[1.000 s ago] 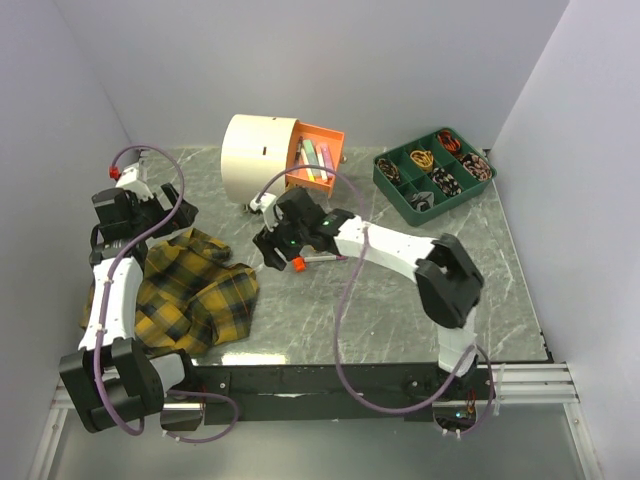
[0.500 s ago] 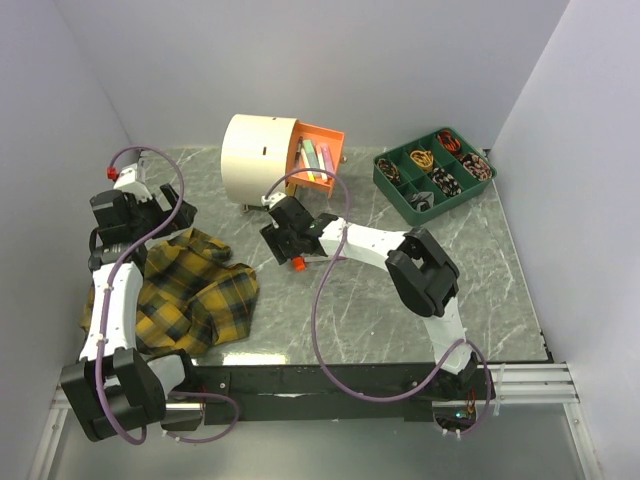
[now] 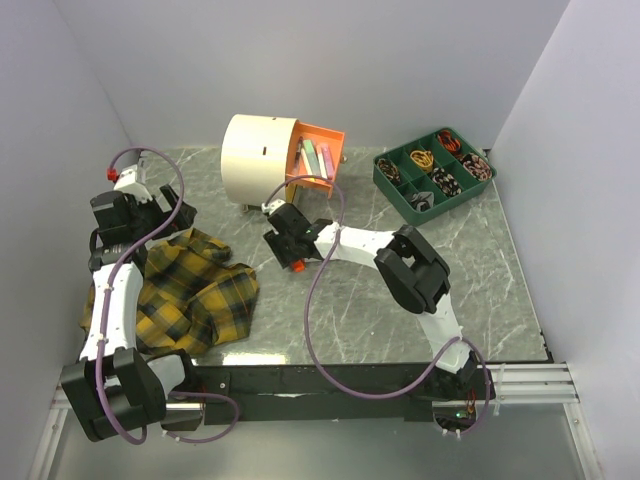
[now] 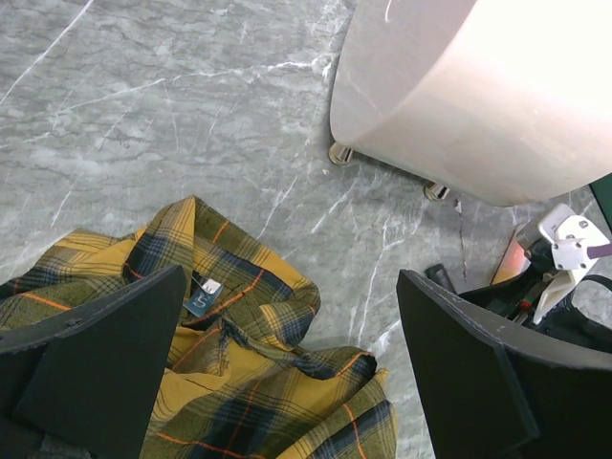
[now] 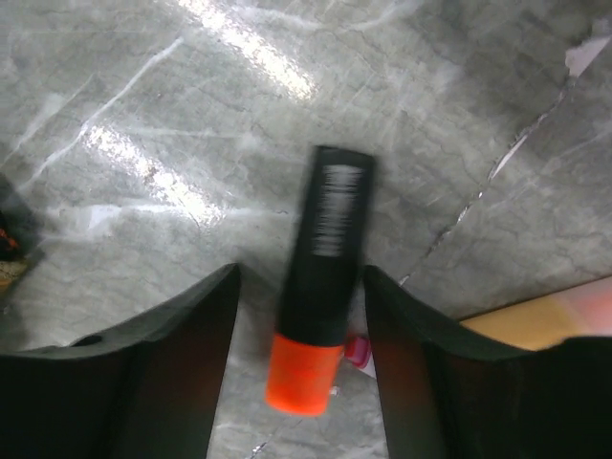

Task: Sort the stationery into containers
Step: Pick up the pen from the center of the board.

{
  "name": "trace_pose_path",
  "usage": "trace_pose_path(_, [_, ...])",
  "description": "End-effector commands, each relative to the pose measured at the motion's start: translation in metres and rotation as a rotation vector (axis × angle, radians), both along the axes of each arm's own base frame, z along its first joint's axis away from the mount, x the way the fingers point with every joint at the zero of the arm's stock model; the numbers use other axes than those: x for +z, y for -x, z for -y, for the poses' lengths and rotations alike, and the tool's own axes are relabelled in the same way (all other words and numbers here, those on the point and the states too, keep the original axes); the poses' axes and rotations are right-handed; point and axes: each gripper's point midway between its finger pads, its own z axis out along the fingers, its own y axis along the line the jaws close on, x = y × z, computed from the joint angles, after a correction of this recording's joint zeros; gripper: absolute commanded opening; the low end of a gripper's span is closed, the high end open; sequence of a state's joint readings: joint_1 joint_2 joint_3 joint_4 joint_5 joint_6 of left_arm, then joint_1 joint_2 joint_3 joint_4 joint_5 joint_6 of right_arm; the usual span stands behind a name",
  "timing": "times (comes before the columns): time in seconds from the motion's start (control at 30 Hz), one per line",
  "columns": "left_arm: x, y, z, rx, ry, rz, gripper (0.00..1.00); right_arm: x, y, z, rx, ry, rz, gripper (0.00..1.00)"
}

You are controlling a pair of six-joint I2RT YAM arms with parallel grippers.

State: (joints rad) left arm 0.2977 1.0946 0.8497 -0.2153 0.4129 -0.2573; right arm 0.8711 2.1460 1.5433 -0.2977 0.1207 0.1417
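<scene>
Shifted right gripper (image 5: 301, 316) closer, straddling marker (image 5: 330, 239), not yet clenched; left gripper (image 4: 292, 277) wide open. Mid-pickup. Next: clamp, lift to drawer (image 3: 330, 132).

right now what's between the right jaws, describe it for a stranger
Find the cream drum chest at the back of the table, its orange drawer pulled out. Just in front, a marker lies flat between the right arm's open jaws. Unlike the pastel markers in that drawer, it is black with an orange cap.
</scene>
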Motion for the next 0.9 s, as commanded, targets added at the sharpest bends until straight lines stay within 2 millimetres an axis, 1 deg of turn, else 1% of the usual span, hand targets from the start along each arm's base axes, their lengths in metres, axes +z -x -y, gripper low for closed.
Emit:
trace_pose_path(0.0, [0.005, 0.002, -0.003, 0.012, -0.013, 0.021, 0.99, -0.01, 0.001, 0.002, 0.008, 0.016, 0.009, 0.51])
trace_pose_path(0.03, [0.006, 0.002, -0.003, 0.013, -0.011, 0.024, 0.99, -0.009, 0.002, 0.003, 0.017, 0.016, 0.007, 0.34])
trace_pose_path(0.1, [0.006, 0.002, -0.003, 0.014, -0.009, 0.021, 0.99, -0.006, 0.007, 0.0, 0.043, 0.005, -0.005, 0.1])
trace_pose_path(0.13, [0.006, 0.002, -0.003, 0.014, -0.007, 0.021, 0.99, 0.003, 0.008, -0.002, 0.056, -0.005, 0.002, 0.0])
trace_pose_path(0.2, [0.008, 0.001, -0.003, 0.012, -0.006, 0.023, 0.99, 0.017, 0.009, -0.004, 0.076, -0.023, 0.013, 0.0])
trace_pose_path(0.23, [0.008, 0.001, -0.003, 0.01, -0.005, 0.023, 1.0, 0.033, 0.011, -0.007, 0.112, -0.041, 0.025, 0.0])
trace_pose_path(0.3, [0.01, -0.001, -0.004, 0.012, -0.008, 0.025, 0.99, 0.059, 0.013, -0.014, 0.17, -0.079, 0.049, 0.0])
trace_pose_path(0.33, [0.009, -0.001, -0.004, 0.012, -0.008, 0.023, 1.0, 0.084, 0.02, -0.019, 0.245, -0.113, 0.07, 0.0])
trace_pose_path(0.37, [0.008, -0.002, -0.004, 0.012, -0.004, 0.022, 0.99, 0.098, 0.024, -0.023, 0.281, -0.142, 0.077, 0.0])
trace_pose_path(0.4, [0.009, -0.003, -0.005, 0.013, -0.004, 0.027, 1.0, 0.116, 0.026, -0.027, 0.313, -0.177, 0.093, 0.0])
trace_pose_path(0.43, [0.009, -0.003, -0.004, 0.01, 0.0, 0.029, 0.99, 0.148, 0.029, -0.03, 0.364, -0.235, 0.144, 0.0])
trace_pose_path(0.47, [0.008, -0.004, -0.003, 0.01, 0.008, 0.028, 1.0, 0.165, 0.036, -0.034, 0.41, -0.289, 0.163, 0.0])
trace_pose_path(0.5, [0.008, -0.005, -0.002, 0.005, 0.014, 0.033, 1.0, 0.173, 0.04, -0.032, 0.426, -0.316, 0.185, 0.0])
trace_pose_path(0.53, [0.008, -0.006, -0.002, 0.005, 0.018, 0.034, 0.99, 0.211, 0.039, -0.032, 0.436, -0.392, 0.271, 0.0])
trace_pose_path(0.6, [0.008, -0.007, -0.002, 0.006, 0.024, 0.038, 0.99, 0.232, 0.044, -0.031, 0.458, -0.447, 0.317, 0.0])
trace_pose_path(0.63, [0.009, -0.008, -0.001, 0.003, 0.026, 0.039, 1.0, 0.248, 0.046, -0.03, 0.459, -0.473, 0.346, 0.0])
trace_pose_path(0.73, [0.009, -0.008, -0.002, 0.005, 0.027, 0.04, 0.99, 0.284, 0.038, -0.029, 0.419, -0.552, 0.384, 0.0])
trace_pose_path(0.77, [0.009, -0.008, -0.001, 0.002, 0.027, 0.04, 0.99, 0.292, 0.03, -0.027, 0.394, -0.571, 0.398, 0.0])
trace_pose_path(0.8, [0.008, -0.008, -0.001, 0.002, 0.028, 0.039, 1.0, 0.31, 0.022, -0.024, 0.353, -0.597, 0.432, 0.0])
trace_pose_path(0.83, [0.008, -0.007, 0.0, 0.0, 0.027, 0.038, 0.99, 0.323, 0.013, -0.023, 0.3, -0.65, 0.433, 0.0])
trace_pose_path(0.87, [0.008, -0.007, -0.001, 0.003, 0.026, 0.039, 1.0, 0.33, 0.003, -0.018, 0.255, -0.671, 0.444, 0.0])
